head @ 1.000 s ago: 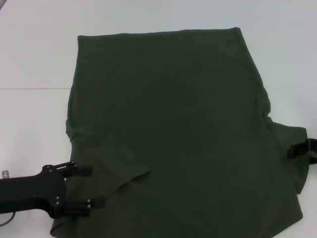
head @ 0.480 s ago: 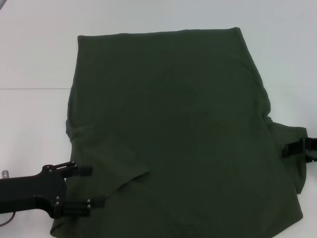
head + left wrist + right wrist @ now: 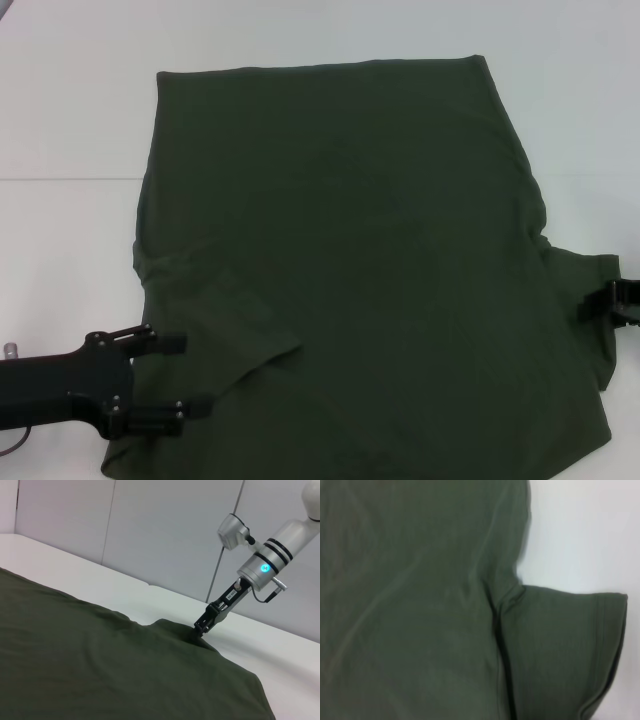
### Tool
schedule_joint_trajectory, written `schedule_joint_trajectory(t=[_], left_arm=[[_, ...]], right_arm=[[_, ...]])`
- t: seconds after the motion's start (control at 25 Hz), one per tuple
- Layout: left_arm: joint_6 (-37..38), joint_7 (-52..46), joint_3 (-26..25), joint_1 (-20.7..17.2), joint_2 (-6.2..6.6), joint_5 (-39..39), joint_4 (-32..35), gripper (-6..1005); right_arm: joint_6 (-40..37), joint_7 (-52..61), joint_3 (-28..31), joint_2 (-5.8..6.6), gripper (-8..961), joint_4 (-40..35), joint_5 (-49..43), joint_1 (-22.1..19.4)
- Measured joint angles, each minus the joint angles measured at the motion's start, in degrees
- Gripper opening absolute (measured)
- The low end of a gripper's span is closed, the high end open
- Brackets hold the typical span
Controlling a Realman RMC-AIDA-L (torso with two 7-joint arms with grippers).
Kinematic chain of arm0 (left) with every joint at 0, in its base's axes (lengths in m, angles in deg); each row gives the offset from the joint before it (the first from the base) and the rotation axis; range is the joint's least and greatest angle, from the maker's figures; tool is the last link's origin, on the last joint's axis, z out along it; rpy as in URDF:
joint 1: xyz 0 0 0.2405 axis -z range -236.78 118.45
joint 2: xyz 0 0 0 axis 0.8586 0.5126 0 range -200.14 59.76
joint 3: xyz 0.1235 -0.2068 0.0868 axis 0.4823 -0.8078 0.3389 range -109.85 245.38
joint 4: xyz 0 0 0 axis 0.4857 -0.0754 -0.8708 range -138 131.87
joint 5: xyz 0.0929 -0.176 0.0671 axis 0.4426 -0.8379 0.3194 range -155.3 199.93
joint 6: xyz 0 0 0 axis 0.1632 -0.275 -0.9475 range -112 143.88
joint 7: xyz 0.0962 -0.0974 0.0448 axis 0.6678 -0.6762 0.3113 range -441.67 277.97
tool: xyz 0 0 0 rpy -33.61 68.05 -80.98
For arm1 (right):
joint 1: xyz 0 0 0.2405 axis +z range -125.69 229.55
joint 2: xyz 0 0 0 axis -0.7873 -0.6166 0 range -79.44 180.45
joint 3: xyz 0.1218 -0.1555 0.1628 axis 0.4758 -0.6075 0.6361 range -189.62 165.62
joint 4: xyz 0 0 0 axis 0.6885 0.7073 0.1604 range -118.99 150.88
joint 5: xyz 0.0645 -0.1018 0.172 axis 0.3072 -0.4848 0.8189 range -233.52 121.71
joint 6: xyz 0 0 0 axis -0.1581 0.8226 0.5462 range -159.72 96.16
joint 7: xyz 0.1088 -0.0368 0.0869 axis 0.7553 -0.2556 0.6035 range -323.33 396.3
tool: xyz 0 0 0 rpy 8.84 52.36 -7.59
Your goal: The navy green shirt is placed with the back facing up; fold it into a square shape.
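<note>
The navy green shirt (image 3: pixel 360 270) lies spread flat on the white table (image 3: pixel 70 110), plain side up. Its left sleeve (image 3: pixel 225 320) is folded inward over the body. The right sleeve (image 3: pixel 585 320) still sticks out sideways, and the right wrist view shows it as the sleeve (image 3: pixel 565 650) beside the body side seam. My left gripper (image 3: pixel 190 375) is open, raised above the shirt's near left edge, with its two fingers spread over the cloth edge. My right gripper (image 3: pixel 598 303) sits at the outer hem of the right sleeve. In the left wrist view the right gripper (image 3: pixel 202 627) touches a raised bump of cloth.
White table surface surrounds the shirt on the far side and to the left. A table seam (image 3: pixel 65 179) runs across at left. A pale wall (image 3: pixel 165 535) stands behind the table in the left wrist view. The shirt's near edge runs out of the head view.
My right gripper edged inward over the right sleeve hem, then drew back slightly outward and lower. The left gripper and the shirt have not visibly moved.
</note>
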Motion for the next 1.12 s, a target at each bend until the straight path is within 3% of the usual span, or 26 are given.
schedule_joint_trajectory(t=[0.52, 0.72, 1.12], left_arm=[[0.0, 0.0, -0.1, 0.2, 0.00, 0.0, 0.0, 933], [0.0, 0.0, -0.1, 0.2, 0.00, 0.0, 0.0, 933], [0.0, -0.9, -0.1, 0.0, 0.00, -0.1, 0.0, 932]], right_arm=[[-0.1, 0.4, -2.2, 0.26, 231, 0.0, -0.1, 0.0], [-0.1, 0.1, -2.3, 0.32, 34, 0.0, -0.1, 0.1], [-1.3, -0.2, -2.8, 0.60, 34, -2.3, -0.1, -1.0]])
